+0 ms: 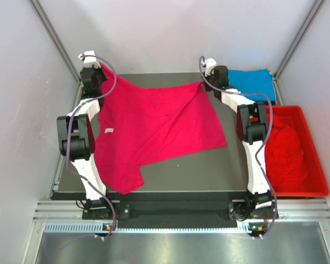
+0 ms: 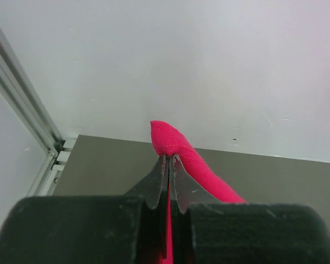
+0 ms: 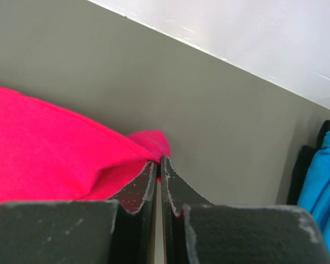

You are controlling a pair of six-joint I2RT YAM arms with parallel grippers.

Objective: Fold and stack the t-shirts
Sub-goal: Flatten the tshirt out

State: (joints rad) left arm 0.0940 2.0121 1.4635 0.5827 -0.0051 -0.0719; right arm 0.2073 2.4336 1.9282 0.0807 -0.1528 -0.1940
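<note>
Top external: soft, rumpled pink tee (image 1: 154,126)

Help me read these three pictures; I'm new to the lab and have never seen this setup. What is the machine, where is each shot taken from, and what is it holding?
Two robot arms are bolted side by side at the near edge of a dark table. The wide picture comes from a fixed camera above and behind them, so their bases sit at the bottom. The two close-ups come from small cameras on the wrists, looking along each claw.

The left claw and the right claw are both shut, each pinching a far edge of the pink t-shirt, which is spread across the table. Behind the right arm lies a blue t-shirt. To the right stands a red crate with red clothing bunched inside.
</note>
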